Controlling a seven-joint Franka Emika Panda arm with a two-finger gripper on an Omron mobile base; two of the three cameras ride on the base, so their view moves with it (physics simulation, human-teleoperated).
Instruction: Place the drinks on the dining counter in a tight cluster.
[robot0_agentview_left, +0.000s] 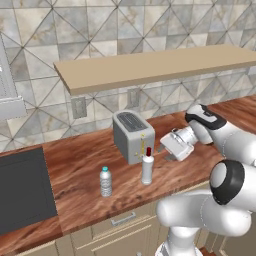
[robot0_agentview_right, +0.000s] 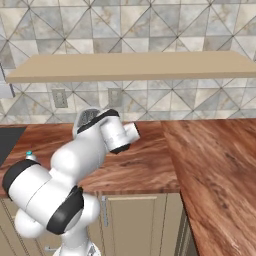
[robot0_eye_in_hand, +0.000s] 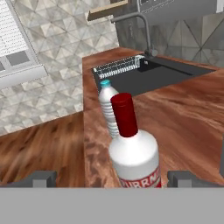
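Observation:
The slim white bottle with a red cap (robot0_agentview_left: 147, 169) stands on the reddish-brown wood counter (robot0_agentview_left: 80, 165), just in front of the toaster. My gripper (robot0_agentview_left: 162, 150) hangs right beside it, open. In the hand view the white bottle (robot0_eye_in_hand: 134, 153) rises between my two fingertips (robot0_eye_in_hand: 42, 177), which stand wide apart and clear of it. The small clear bottle with a blue cap (robot0_agentview_left: 105, 181) stands upright to its left, and shows behind it in the hand view (robot0_eye_in_hand: 107, 105). The wide dark-purple bottle is out of view. A broad wood slab (robot0_agentview_right: 220, 165) runs toward the camera at the right.
A grey toaster (robot0_agentview_left: 131, 135) stands close behind the white bottle. A dark sink (robot0_agentview_left: 22, 192) with a faucet (robot0_eye_in_hand: 140, 26) lies to the left. A pale wall shelf (robot0_agentview_left: 150, 65) hangs over the counter. My arm hides most of the bottles in the right base view.

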